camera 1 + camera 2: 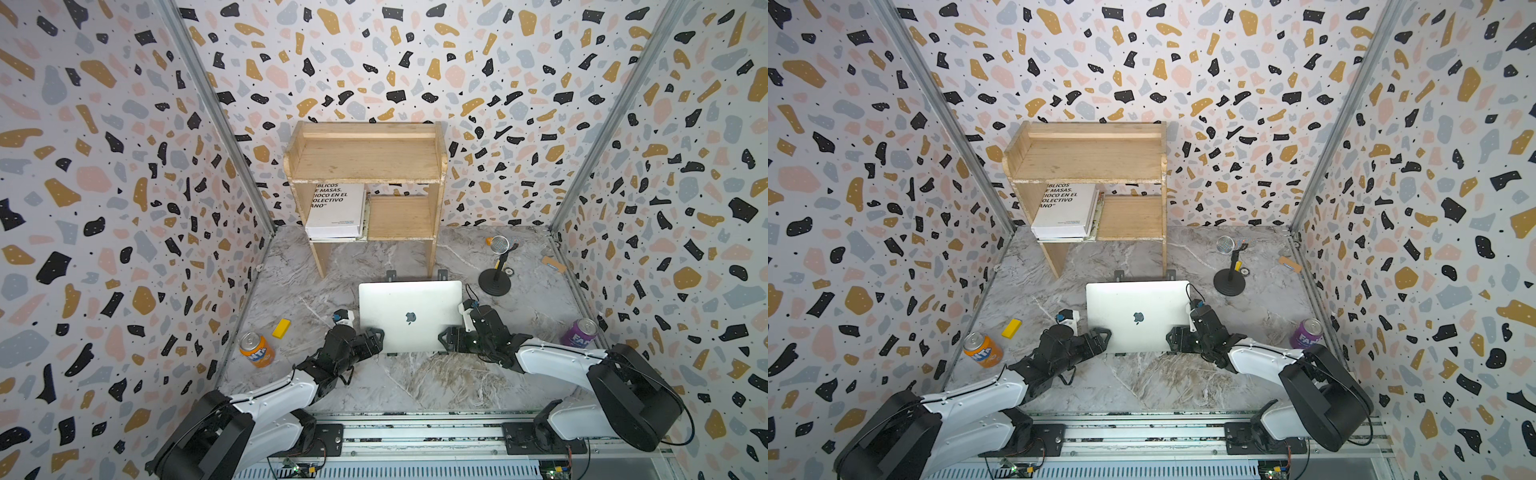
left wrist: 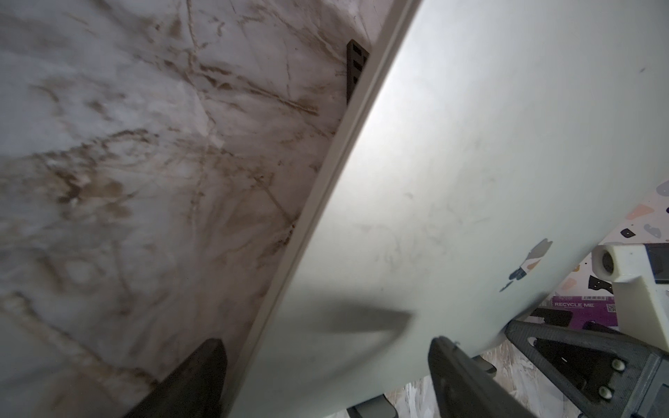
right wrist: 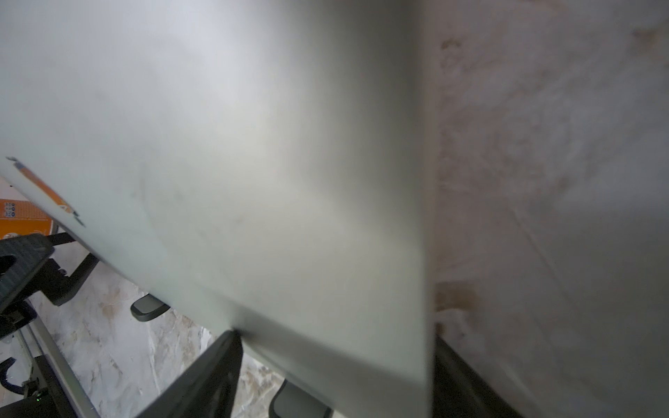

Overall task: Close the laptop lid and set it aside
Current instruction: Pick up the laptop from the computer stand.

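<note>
Left gripper (image 1: pixel 376 338): jaws spread, straddling laptop (image 1: pixel 410 309) near-left corner.
Right gripper (image 1: pixel 444 337): likewise spread, near-right corner.
Handling: rigid, slick aluminium, likely hefty; clamp both side edges.

Two cans (image 1: pixel 256 350) (image 1: pixel 579 332), one laptop (image 1: pixel 409 303), one microphone (image 1: pixel 499 245)

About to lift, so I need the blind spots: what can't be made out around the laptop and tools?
- Screen and keys of the laptop: hidden in every view, folded shut.
- The black stand: both top views show only its feet; laptop covers the rest.
- Whether left tool or right tool touches the laptop: too small in top views, right wrist view blurred.
</note>
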`<move>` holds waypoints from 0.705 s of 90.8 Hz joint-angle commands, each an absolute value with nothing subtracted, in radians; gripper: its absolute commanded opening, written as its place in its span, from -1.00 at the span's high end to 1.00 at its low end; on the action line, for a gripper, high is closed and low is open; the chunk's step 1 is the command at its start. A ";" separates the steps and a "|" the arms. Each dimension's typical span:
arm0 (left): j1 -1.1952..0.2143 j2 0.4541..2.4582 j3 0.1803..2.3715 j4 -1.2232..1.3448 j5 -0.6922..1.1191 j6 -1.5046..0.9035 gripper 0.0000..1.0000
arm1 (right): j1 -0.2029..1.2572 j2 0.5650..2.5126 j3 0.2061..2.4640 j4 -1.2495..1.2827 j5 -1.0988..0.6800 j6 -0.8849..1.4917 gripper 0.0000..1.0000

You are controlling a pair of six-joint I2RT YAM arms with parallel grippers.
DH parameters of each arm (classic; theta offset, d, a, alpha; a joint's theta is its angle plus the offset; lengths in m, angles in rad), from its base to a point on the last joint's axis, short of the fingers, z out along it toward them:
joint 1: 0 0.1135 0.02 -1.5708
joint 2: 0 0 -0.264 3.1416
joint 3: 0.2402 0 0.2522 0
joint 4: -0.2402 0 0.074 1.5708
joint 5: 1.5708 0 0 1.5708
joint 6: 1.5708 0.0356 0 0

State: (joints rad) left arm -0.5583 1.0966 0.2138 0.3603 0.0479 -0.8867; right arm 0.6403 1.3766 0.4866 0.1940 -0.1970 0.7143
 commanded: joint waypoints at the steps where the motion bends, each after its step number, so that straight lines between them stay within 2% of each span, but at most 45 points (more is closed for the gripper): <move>1: -0.571 1.103 0.247 0.391 0.092 -0.885 -0.77 | 0.641 1.384 0.525 0.218 -0.231 0.727 -0.59; 40: -0.600 1.105 0.271 0.420 0.136 -0.863 -0.75 | 0.643 1.363 0.541 0.207 -0.261 0.730 -0.52; 64: -0.604 1.129 0.296 0.263 -0.019 -0.844 -0.75 | 0.643 1.357 0.541 0.159 -0.216 0.717 -0.56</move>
State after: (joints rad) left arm -0.5865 1.1141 0.2535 0.2939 0.0120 -0.8536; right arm 0.6334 1.3792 0.4976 0.1715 -0.2115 0.7136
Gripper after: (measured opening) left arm 0.877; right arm 0.776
